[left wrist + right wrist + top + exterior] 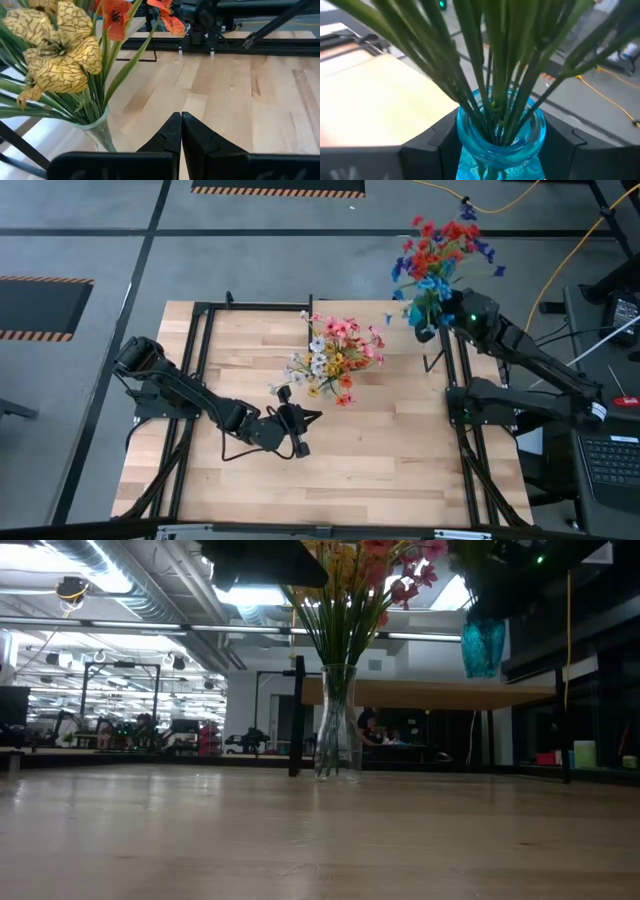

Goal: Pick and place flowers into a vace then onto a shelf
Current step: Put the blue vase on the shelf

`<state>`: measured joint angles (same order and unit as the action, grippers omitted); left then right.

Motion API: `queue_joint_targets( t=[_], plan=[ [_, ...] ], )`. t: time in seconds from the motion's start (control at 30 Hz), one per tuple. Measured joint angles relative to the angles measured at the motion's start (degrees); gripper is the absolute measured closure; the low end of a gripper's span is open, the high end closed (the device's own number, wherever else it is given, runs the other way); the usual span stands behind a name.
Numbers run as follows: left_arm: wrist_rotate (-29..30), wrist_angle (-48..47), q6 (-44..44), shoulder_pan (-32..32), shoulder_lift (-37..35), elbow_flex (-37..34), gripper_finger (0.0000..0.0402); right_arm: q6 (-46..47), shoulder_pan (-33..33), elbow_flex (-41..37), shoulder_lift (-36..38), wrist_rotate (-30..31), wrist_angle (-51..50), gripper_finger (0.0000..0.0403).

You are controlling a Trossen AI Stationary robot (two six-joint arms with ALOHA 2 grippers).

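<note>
A clear glass vase (338,725) stands on its base on the tabletop. It holds flowers (333,358) in yellow, pink, white and orange, and also shows in the left wrist view (99,131). My left gripper (300,422) is shut and hovers just near-left of that vase, with nothing between its fingers (181,131). A blue glass vase (483,646) filled with red and blue flowers (440,252) hangs in the air over the table's far right part, and my right gripper (438,322) is shut on it. The shelf (430,693), a pale board on black posts, stands behind. My right gripper pinches the blue vase's neck (500,134), just below the rim, between its two fingers (436,140), one on each side. The fingers come at it roughly level. The vase is lifted clear and stays upright, with the green stems (490,65) rising from its mouth.
Black metal frame rails (200,380) run along the table's left and right sides, with posts (296,715) at the back. Bare wood (380,450) lies between the arms toward the near edge. Cables (560,270) trail on the floor at the right.
</note>
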<state>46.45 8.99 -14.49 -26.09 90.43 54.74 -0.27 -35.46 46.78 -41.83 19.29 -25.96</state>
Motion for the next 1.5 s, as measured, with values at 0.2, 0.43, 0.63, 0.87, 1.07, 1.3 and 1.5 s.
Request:
queue_joint_targets(
  t=[0.2, 0.43, 0.63, 0.87, 1.07, 1.3, 1.5],
  plan=[
    [0.0, 0.0, 0.3, 0.0, 0.0, 0.0, 0.0397, 0.2, -6.8, -0.2, -3.3, -4.9, 0.6, 0.0205],
    [0.0, 0.0, 0.3, 0.0, 0.0, 0.0, 0.0394, 1.1, -9.8, -2.6, -3.3, -7.9, 3.5, 0.0205],
    [0.0, 0.0, 0.3, 0.0, 0.0, 0.0, 0.0395, 1.2, -9.8, -2.9, -3.1, -11.2, 3.5, 0.0205],
    [0.0, 0.0, 0.1, 0.0, 0.0, 0.0, 0.0393, 0.2, -9.8, -2.9, -3.1, -11.0, 3.4, 0.0205],
    [-0.1, 0.0, 0.1, 0.0, 0.0, 0.0, 0.0396, 1.2, -9.8, -2.9, -3.1, -10.9, 2.9, 0.0204],
    [-0.1, 0.0, 0.1, 0.0, 0.0, 0.0, 0.0394, 0.5, -9.8, -2.8, -3.1, -12.0, 2.0, 0.0196],
    [-0.1, 0.0, 0.1, 0.0, 0.0, 0.0, 0.0396, 0.2, -9.8, -2.8, -3.1, -12.9, 1.9, 0.0180]
  ],
)
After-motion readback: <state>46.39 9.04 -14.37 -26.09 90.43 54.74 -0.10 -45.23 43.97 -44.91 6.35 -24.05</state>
